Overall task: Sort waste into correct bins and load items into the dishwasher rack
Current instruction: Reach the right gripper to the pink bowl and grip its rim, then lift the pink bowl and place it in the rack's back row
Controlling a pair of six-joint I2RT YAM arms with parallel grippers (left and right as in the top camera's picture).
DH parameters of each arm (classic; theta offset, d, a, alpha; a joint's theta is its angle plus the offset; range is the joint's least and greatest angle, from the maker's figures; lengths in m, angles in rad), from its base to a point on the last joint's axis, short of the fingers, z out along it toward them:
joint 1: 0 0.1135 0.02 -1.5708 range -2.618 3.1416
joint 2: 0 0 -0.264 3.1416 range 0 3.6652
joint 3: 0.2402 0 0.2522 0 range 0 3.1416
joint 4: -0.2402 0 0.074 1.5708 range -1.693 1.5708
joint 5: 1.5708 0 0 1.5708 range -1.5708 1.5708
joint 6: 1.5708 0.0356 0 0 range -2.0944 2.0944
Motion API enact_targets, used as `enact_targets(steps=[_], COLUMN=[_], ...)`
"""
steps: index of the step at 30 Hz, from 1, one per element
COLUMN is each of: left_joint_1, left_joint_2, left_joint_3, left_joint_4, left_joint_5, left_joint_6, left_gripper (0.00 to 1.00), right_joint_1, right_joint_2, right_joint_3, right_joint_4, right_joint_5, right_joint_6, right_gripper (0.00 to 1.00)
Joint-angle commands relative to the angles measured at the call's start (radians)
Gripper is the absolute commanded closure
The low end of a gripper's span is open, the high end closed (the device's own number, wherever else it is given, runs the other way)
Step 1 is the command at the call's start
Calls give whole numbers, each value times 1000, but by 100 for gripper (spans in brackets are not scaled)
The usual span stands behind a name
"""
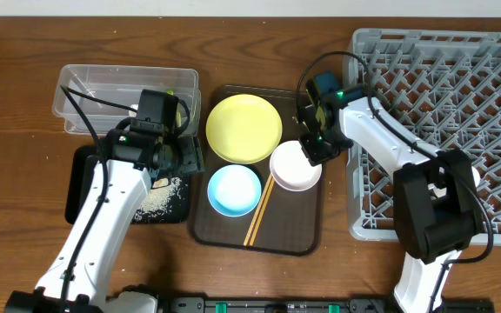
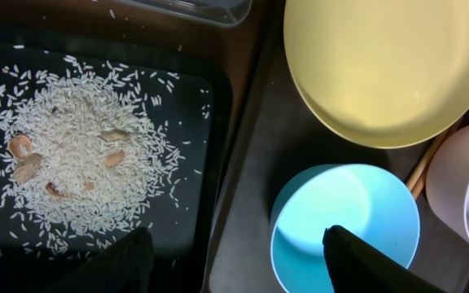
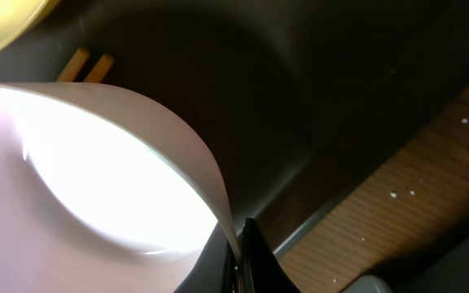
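My right gripper (image 1: 317, 149) is shut on the right rim of the white bowl (image 1: 296, 167), with one finger inside and one outside (image 3: 238, 252). The bowl (image 3: 80, 179) sits on the brown serving tray beside the light blue bowl (image 1: 234, 189), the yellow-green plate (image 1: 243, 129) and the chopsticks (image 1: 259, 216). My left gripper (image 2: 238, 260) is open and empty. One finger is over the black tray (image 2: 186, 220), the other over the blue bowl (image 2: 344, 220). Rice crumbs (image 2: 72, 155) lie in the black tray. The wrapper, scrap and cup are out of view.
The grey dishwasher rack (image 1: 459, 104) fills the right side, just right of the brown serving tray (image 1: 233, 239). The clear tub (image 1: 129, 100) stands at the back left, behind the black tray (image 1: 81, 187). Bare wood shows between the serving tray and the rack (image 3: 414, 203).
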Motion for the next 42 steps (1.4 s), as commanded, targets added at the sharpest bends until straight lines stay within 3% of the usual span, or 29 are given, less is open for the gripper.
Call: enact_targets(steps=[1, 8, 18, 31, 42], left_joint_1=[3, 3, 3, 3, 3], left_joint_2=[6, 6, 6, 6, 6], left_joint_3=[12, 12, 12, 12, 12], left_joint_4=[-3, -3, -3, -4, -8], left_joint_5=[-13, -12, -13, -12, -2], left_joint_6=[-9, -9, -9, -9, -9], left_gripper=[30, 30, 30, 30, 30], right_joint_1=[-25, -86, -174, -206, -252], right_joint_2=[-50, -203, -342, -176, 24], right_joint_3=[43, 137, 148, 146, 146], right_joint_4=[-8, 4, 287, 632, 728], right_joint_5=[14, 38, 468, 1123, 1279], right_joint_6=[3, -12, -22, -27, -27], right_gripper=[99, 99, 99, 99, 99])
